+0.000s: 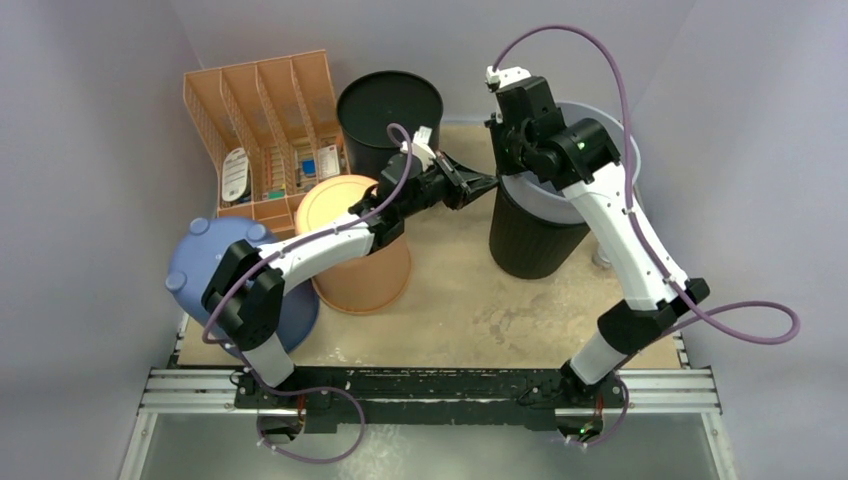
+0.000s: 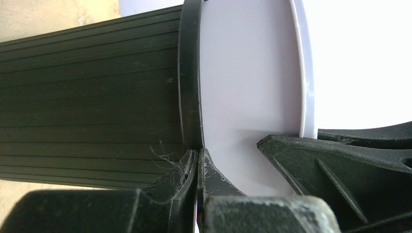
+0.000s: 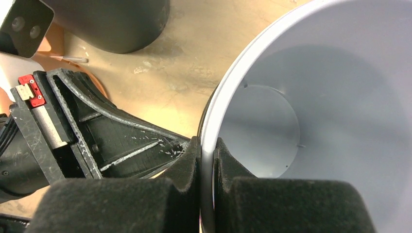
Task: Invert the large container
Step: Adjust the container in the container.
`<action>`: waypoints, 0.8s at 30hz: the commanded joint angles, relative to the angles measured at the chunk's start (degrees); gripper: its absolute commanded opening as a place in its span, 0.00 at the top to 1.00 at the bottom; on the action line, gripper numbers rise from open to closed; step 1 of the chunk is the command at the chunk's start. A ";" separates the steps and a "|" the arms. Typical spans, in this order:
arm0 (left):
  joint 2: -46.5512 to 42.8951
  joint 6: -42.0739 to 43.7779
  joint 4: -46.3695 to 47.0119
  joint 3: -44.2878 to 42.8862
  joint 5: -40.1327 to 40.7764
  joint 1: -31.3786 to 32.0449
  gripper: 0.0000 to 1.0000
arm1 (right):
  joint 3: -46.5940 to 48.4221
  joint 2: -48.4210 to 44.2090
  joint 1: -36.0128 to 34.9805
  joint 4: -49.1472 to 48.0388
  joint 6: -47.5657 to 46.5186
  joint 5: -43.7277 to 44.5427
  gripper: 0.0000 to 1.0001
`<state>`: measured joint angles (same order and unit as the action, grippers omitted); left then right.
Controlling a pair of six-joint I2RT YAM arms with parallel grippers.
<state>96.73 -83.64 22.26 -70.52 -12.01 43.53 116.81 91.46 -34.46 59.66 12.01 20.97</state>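
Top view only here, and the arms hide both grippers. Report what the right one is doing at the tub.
Observer: The right gripper is shut on the grey tub's rim, one finger inside, one outside.
Operator: Now the left one.
Observer: The left gripper is shut at the black bin's rim band, where the tub rises out; I cannot tell whether it pinches anything.
Operator: Check inside the tub.
Observer: Nothing in the part that the right wrist view shows.

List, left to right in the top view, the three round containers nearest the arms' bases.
Blue tub → orange bin → black ribbed bin, which holds the pale bin.
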 commanded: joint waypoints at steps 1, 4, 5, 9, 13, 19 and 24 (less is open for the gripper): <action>0.41 -0.71 -5.43 -2.64 1.65 0.36 1.00 | 12.49 1.29 -1.68 -2.93 0.79 -4.06 1.00; 0.15 0.25 -8.35 -2.31 2.80 0.41 1.00 | 15.56 2.47 -2.01 -2.63 0.52 -3.21 1.00; 0.05 0.67 -9.42 -2.13 3.37 0.37 1.00 | 16.04 2.41 -2.02 -2.87 0.36 -2.84 1.00; 0.05 1.75 -11.27 -0.85 4.68 0.35 1.00 | 18.43 2.38 -2.08 -3.31 -0.30 -2.16 1.00; 0.14 1.74 -10.07 0.90 4.41 0.42 1.00 | 19.08 2.46 -2.10 -3.34 -0.30 -2.27 1.00; -5.90 6.30 -11.24 2.10 6.54 0.42 1.00 | 6.35 -0.81 -1.97 -6.24 0.46 -0.78 1.00; -12.28 10.14 -14.86 1.56 10.49 0.39 0.69 | 2.48 -1.46 -1.97 -8.03 1.43 0.31 1.00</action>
<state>92.07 -78.02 7.53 -68.10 -5.32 43.64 119.87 92.62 -35.75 58.50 13.32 19.49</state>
